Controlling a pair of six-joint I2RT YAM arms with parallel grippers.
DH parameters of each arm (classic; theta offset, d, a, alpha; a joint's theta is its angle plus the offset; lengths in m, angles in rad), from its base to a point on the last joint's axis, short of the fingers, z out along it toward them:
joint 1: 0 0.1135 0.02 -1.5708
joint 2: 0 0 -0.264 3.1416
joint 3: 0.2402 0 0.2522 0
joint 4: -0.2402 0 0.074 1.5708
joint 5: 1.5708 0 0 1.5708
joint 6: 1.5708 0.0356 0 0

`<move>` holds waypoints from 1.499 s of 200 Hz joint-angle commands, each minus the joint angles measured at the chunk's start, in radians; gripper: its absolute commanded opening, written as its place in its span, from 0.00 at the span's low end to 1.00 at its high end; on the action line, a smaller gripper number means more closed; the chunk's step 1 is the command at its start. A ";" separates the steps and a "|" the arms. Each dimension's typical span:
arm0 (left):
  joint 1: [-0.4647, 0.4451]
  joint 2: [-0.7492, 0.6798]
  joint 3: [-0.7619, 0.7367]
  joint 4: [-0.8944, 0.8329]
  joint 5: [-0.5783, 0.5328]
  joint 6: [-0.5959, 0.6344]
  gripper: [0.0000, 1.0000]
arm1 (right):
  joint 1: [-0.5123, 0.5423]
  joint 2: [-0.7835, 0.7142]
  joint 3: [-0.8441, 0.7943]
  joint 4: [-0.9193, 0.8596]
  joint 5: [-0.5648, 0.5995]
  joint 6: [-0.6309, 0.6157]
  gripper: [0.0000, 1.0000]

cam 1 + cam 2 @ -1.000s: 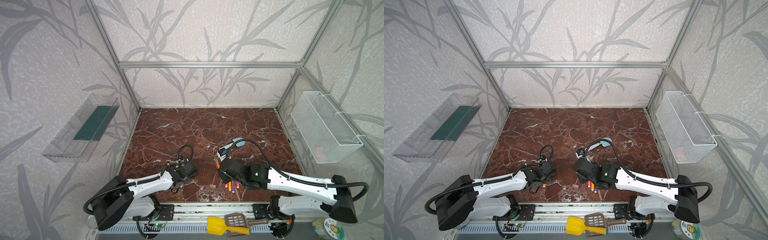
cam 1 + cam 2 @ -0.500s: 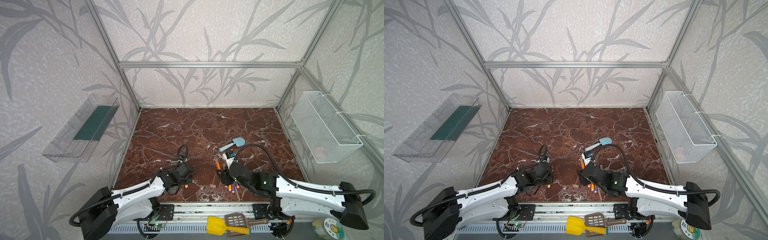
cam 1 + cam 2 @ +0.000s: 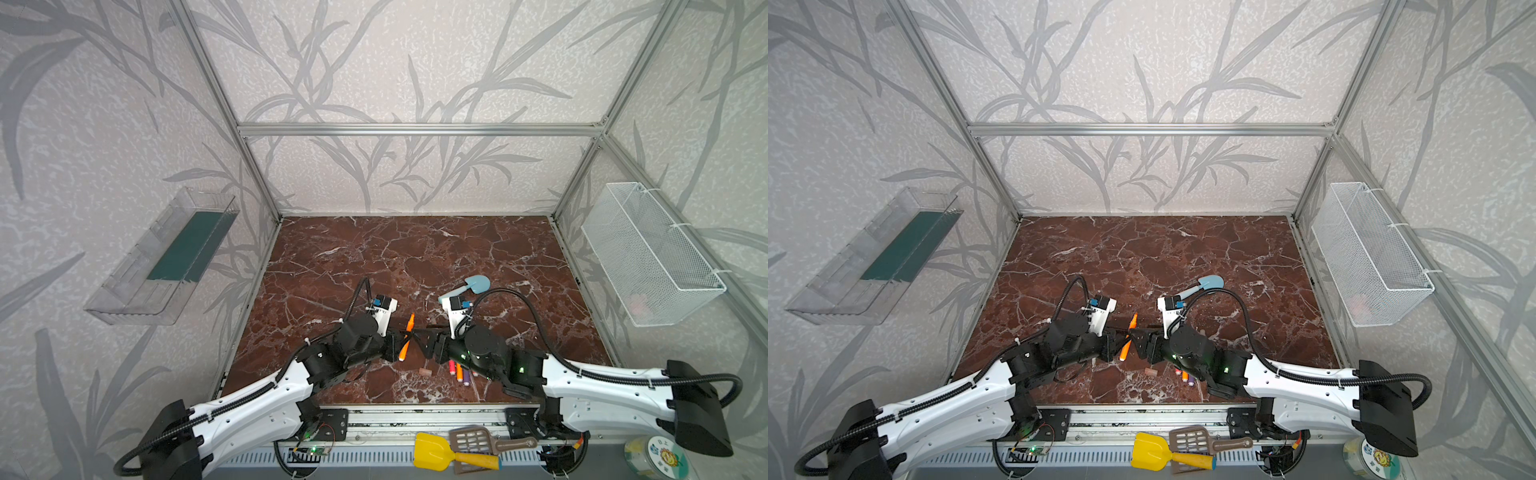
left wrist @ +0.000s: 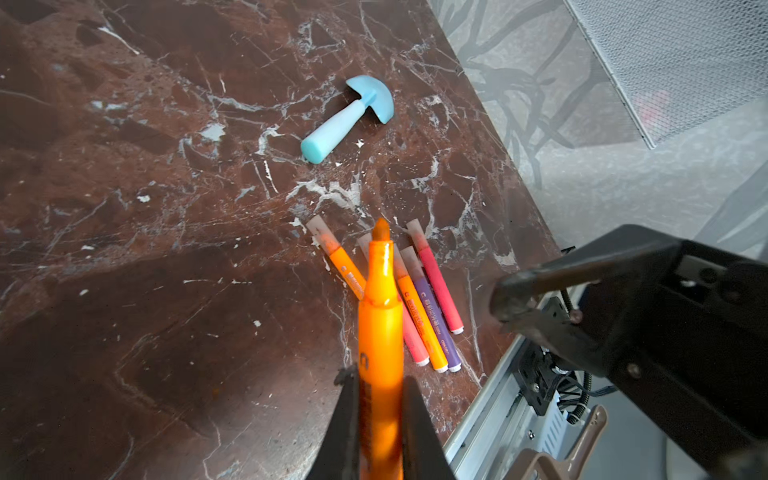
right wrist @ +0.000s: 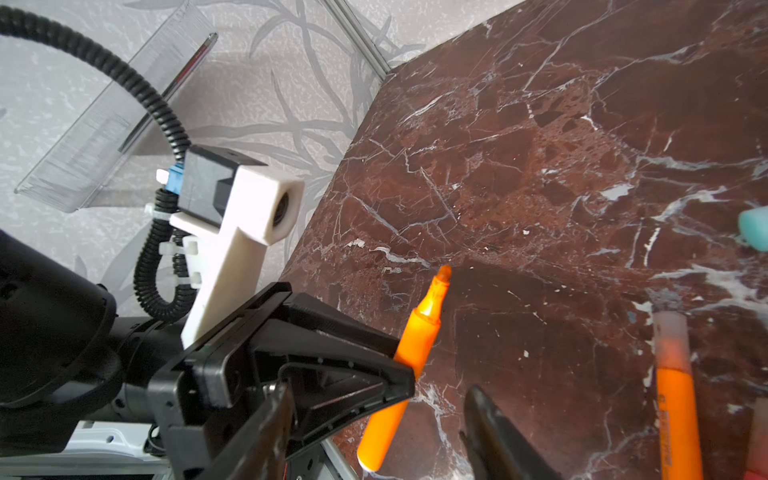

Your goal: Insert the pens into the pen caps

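The left gripper was clamped tight on the lower barrel of an orange pen. The pen was tilted, with its bare, uncapped tip pointing toward the back edge of the tabletop, near the middle of the front half. The right gripper faced it from the right side with its jaws parted and nothing between them. In the left wrist view, one of its fingertips stood near the pen but apart from it.

Five other pens lay side by side on the marble close to the front edge, right of the middle (two orange, two red-pink, one purple). Each wore a pale cap on the end that pointed away from that edge. A small tan stub lay alone just left of them. It was probably the last loose cap, though it was too small in the top views to be sure. A light-blue toy shovel rested farther back, toward the right edge.
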 commanded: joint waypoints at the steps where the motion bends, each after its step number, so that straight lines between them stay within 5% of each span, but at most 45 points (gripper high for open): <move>1: -0.004 -0.029 -0.007 0.052 0.058 0.033 0.07 | 0.000 0.015 0.016 0.060 0.027 0.057 0.64; 67: -0.011 -0.070 -0.027 0.088 0.135 0.041 0.08 | 0.000 0.093 0.040 0.086 0.078 0.096 0.55; 152: -0.016 -0.051 -0.038 0.125 0.146 0.047 0.08 | 0.000 0.117 0.060 0.064 0.087 0.108 0.08; 188: -0.022 -0.046 -0.078 0.187 0.158 0.061 0.36 | 0.000 0.111 0.043 0.104 0.104 0.131 0.00; 217: -0.030 -0.043 -0.106 0.250 0.164 0.075 0.45 | 0.001 0.111 0.044 0.140 0.108 0.149 0.00; 300: -0.040 -0.056 -0.128 0.289 0.133 0.099 0.05 | 0.017 0.137 0.021 0.214 0.137 0.205 0.00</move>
